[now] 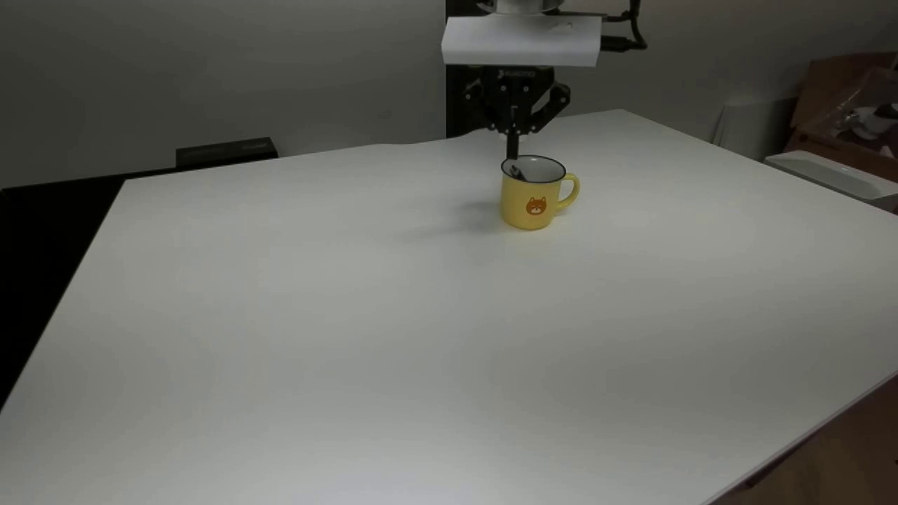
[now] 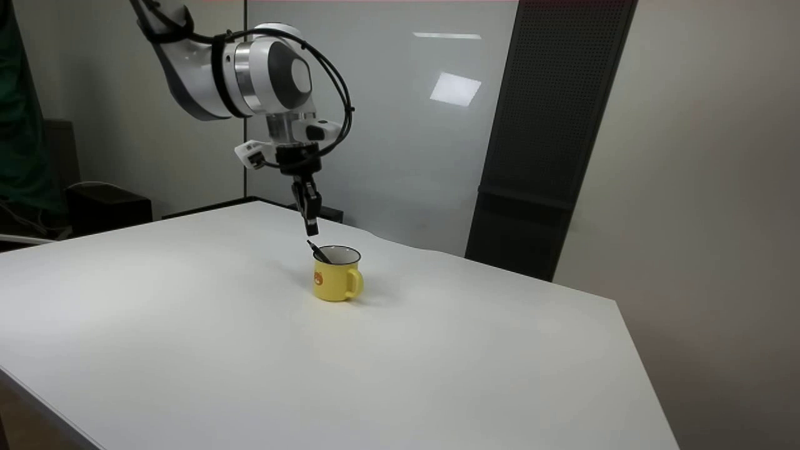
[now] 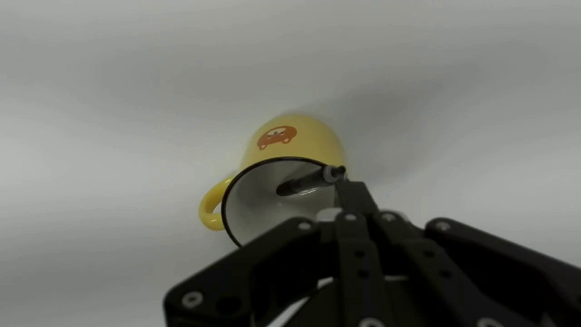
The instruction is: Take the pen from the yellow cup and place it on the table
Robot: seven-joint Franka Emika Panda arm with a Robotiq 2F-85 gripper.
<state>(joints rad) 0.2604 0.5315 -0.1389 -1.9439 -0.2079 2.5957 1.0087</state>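
The yellow cup [image 1: 519, 203] stands upright on the white table [image 1: 337, 315]; it also shows in an exterior view [image 2: 331, 284] and the wrist view [image 3: 313, 136]. The dark pen [image 2: 320, 253] leans inside the cup, its upper end just over the rim; in the wrist view the pen [image 3: 308, 180] points toward my fingertips. My gripper [image 2: 311, 231] points down just above the pen's upper end, with a small gap between them. In the wrist view the gripper [image 3: 356, 193] has its fingertips together with nothing seen between them. The pen's lower end is inside the cup.
The cup's handle [image 1: 572, 191] sticks out to one side. A white tray-like object [image 1: 835, 174] and a cardboard box [image 1: 828, 91] stand beyond the table's edge. A dark box [image 1: 228, 151] is behind the far edge. A dark panel [image 2: 537, 125] stands behind the table.
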